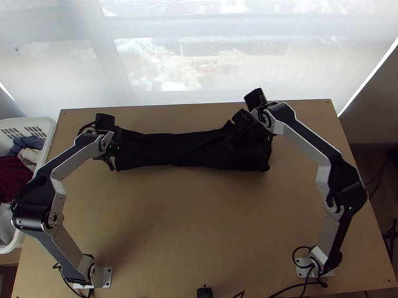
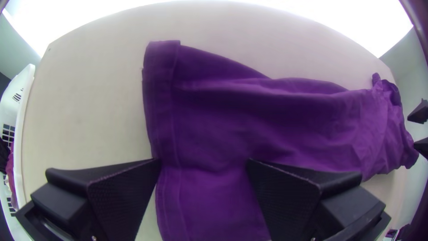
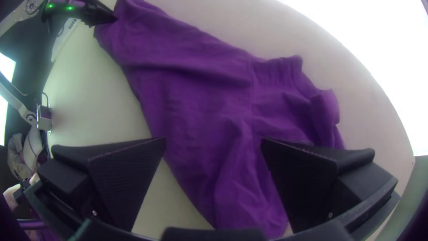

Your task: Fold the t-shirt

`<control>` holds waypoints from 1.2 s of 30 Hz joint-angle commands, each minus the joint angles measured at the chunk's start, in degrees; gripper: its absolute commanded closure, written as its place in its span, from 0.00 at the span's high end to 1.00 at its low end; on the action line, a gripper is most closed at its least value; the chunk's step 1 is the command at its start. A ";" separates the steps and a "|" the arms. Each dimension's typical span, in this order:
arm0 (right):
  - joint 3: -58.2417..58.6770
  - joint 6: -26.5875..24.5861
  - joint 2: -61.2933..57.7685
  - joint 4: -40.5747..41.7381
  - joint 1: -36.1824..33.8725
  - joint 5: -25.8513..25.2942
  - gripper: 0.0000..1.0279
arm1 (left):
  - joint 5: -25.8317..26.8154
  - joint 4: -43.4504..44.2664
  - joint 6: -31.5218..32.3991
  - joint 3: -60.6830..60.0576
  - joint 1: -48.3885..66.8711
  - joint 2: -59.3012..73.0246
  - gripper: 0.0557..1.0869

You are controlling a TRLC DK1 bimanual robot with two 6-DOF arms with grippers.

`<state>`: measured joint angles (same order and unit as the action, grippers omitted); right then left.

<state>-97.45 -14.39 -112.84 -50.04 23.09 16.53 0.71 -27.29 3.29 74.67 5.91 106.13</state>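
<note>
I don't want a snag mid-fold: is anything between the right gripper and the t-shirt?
Nothing visible is in the way: in the right wrist view, the right gripper is open, with the t-shirt directly beyond its parted fingers.

Silver-grey links (image 1: 78,158) meet bulky black joints (image 1: 33,215) (dotted with small green lights (image 1: 350,208)), trailing black cables (image 1: 88,297).

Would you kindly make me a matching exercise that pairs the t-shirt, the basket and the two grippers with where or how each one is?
Things:
1. t-shirt
2. left gripper
3. basket
4. right gripper

Places and states:
A. white, by the left edge of the table
B. open, over the crumpled end of the cloth
C. lying in a long strip from side to side
D. open, over the smoother, straight-edged end of the cloth

Pairs: 1-C; 2-D; 3-A; 4-B
</note>
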 commanded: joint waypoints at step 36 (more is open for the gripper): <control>8.06 3.23 -4.76 5.83 3.45 -1.86 0.96 | 5.97 -8.57 5.59 9.79 3.76 -0.75 0.03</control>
<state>-90.54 -11.31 -116.60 -44.40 26.68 15.31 4.25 -34.15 7.16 80.75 9.37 109.36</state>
